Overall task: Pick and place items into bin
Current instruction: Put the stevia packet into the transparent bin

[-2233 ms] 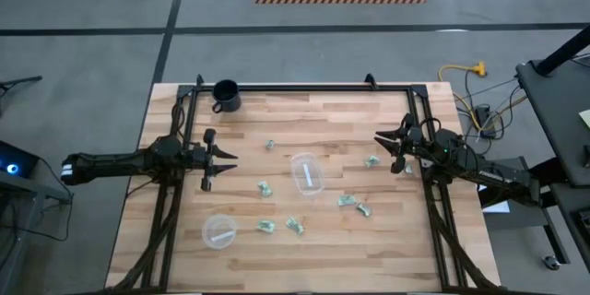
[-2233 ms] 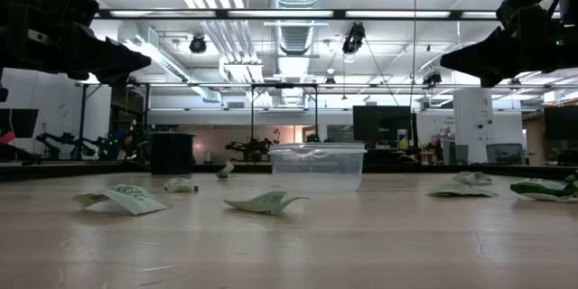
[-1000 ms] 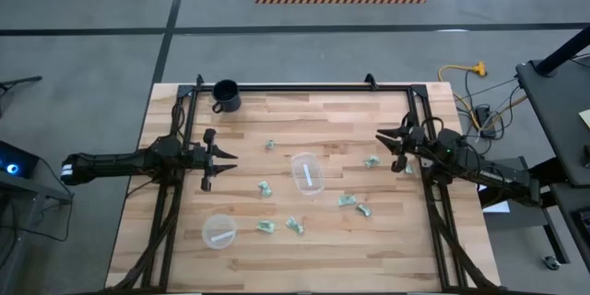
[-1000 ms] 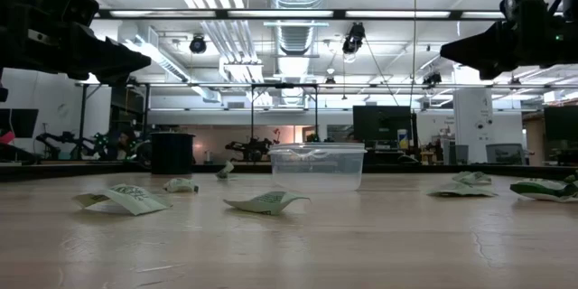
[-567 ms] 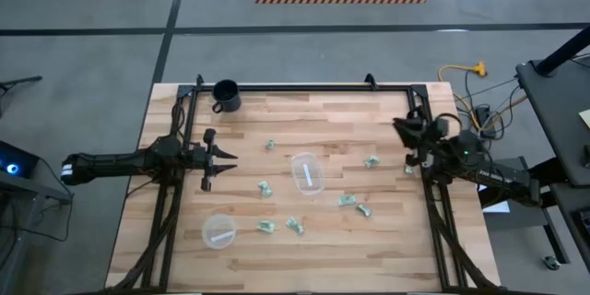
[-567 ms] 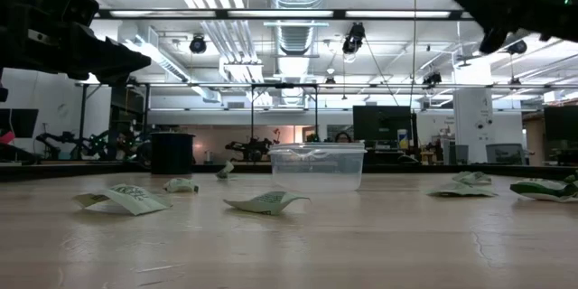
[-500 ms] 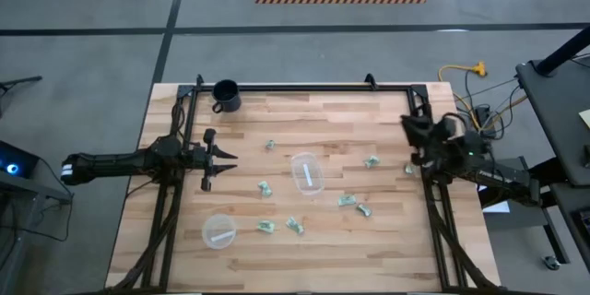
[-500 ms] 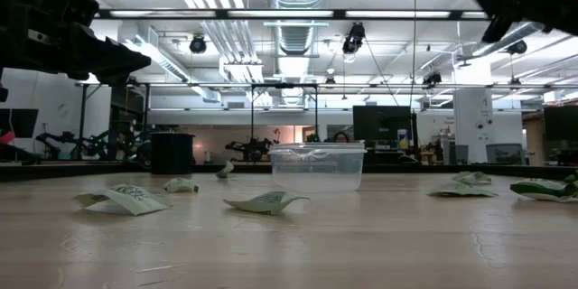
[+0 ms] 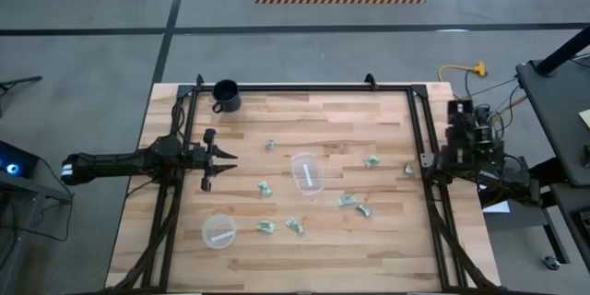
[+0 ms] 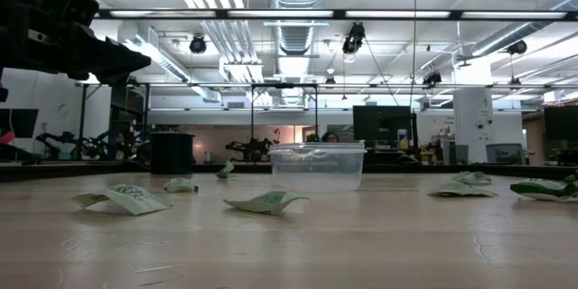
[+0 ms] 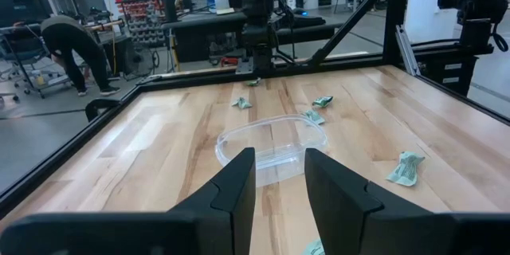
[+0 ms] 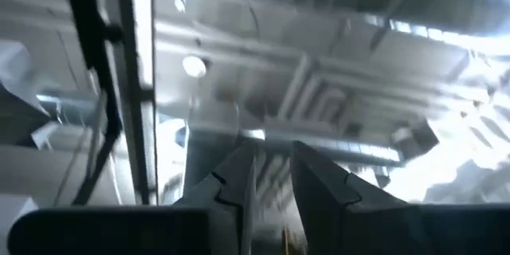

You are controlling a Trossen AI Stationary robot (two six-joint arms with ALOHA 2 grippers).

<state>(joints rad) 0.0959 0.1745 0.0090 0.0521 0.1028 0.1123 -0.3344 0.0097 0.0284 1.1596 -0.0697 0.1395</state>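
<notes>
Standing arm, left: it lies level over the table's left side, left gripper (image 9: 221, 159) pointing toward the bin (image 9: 307, 173); fingers (image 11: 239, 182) set a narrow gap apart, nothing between them.
Arm, right: folded back past the table's right edge, right gripper (image 12: 269, 171) tipped up at the ceiling ducts; jaws a small gap apart, holding nothing.
Bin: clear tub near the table's middle, upright, apart from both grippers; in the left wrist view (image 11: 271, 141) it sits just ahead of the fingertips.
Items: pale-green pieces (image 9: 265, 188) scattered on the wood around the bin; one (image 9: 371, 160) lies to its right, others (image 9: 348, 200) nearer the front edge.
Other objects: black mug (image 9: 226, 95) at the far left corner; flat clear dish (image 9: 218, 232) near the front left.
Change from earlier: right arm has swung up and back off the table, where its gripper hung over the right edge; left arm has held its place; items unmoved.
</notes>
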